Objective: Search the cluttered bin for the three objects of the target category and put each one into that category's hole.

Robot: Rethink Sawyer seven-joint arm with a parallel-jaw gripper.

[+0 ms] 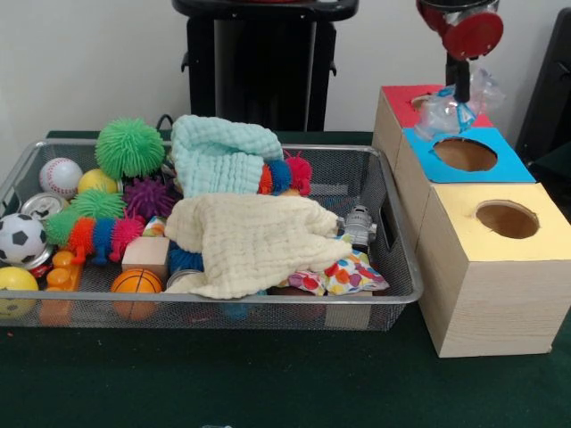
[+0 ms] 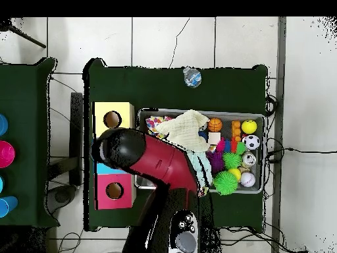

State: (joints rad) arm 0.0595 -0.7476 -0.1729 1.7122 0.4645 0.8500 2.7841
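My gripper point(image 1: 460, 96) hangs at the right, over the seam between the red-topped box point(image 1: 398, 103) and the blue-topped box point(image 1: 513, 166). It is shut on a crumpled clear plastic item point(image 1: 443, 114) that dangles just above the blue box's hole point(image 1: 465, 154). A yellow-topped box point(image 1: 540, 239) with its own hole point(image 1: 507, 218) stands nearest. The wire bin point(image 1: 394, 198) holds several balls, spiky toys and cloths. In the overhead view the red arm point(image 2: 155, 158) hides the gripper and the blue box; the yellow box point(image 2: 112, 118) and red box point(image 2: 114, 191) show.
The bin holds a cream cloth point(image 1: 254, 241), mint cloth point(image 1: 223, 152), green spiky ball point(image 1: 130, 148), baseball point(image 1: 60, 176), soccer ball point(image 1: 20, 238), basketball point(image 1: 136, 283) and a patterned bean bag point(image 1: 343, 275). A clear bottle point(image 2: 191, 77) lies on the table beyond the bin point(image 2: 258, 116).
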